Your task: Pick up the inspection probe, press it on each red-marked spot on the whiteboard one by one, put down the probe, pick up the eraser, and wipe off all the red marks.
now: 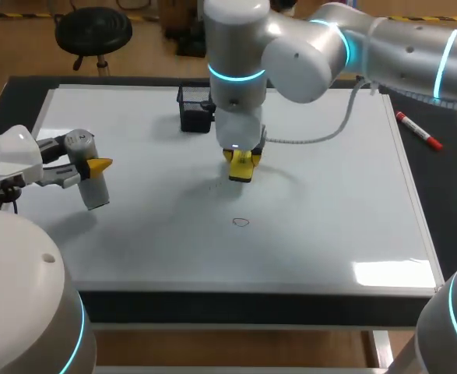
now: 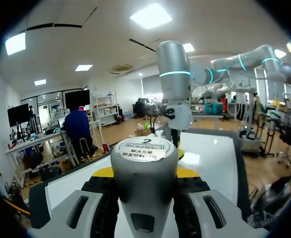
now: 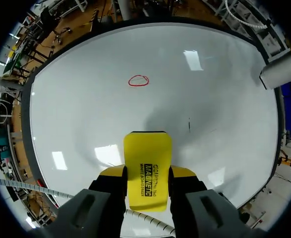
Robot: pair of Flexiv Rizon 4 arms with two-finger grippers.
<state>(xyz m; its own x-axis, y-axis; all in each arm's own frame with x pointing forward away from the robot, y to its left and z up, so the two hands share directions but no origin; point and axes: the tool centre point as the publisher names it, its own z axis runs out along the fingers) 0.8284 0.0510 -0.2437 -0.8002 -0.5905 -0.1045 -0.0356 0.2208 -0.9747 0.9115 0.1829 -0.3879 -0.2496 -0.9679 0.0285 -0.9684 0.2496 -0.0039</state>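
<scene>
Table [image 1: 451, 204] w/ whiteboard [image 1: 329, 202]; basket [image 1: 195, 107] on whiteboard, red marker [image 1: 419, 130] on table beside.

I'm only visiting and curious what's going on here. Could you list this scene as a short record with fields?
left fingers: shut on the grey cylindrical probe, over the white whiteboard's left side
right fingers: shut on the yellow block eraser, over the board's middle
marks visible: one small red oval outline
elsewhere: black mesh basket near the far edge; red-capped marker pen beside the board
</scene>
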